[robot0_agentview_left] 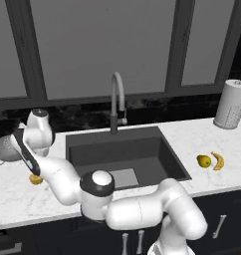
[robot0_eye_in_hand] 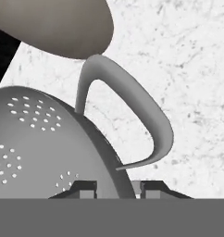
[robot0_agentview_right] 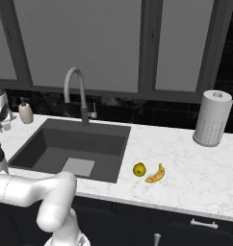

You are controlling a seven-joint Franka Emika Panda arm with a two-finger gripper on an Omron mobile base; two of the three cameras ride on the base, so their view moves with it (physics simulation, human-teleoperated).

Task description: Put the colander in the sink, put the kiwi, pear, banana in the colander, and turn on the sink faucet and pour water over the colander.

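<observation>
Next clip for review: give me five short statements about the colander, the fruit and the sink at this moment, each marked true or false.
1. The colander sits on the counter left of the sink. True.
2. The end effector is shut on the colander's rim, beside a loop handle. True.
3. The banana lies in the sink. False: it lies on the counter right of the sink, beside the pear.
4. Water runs from the sink faucet. False: no stream is visible.
5. The kiwi lies on the counter near the colander. True.

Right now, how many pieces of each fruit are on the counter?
Kiwi: 1
Pear: 1
Banana: 1
Total: 3
</observation>
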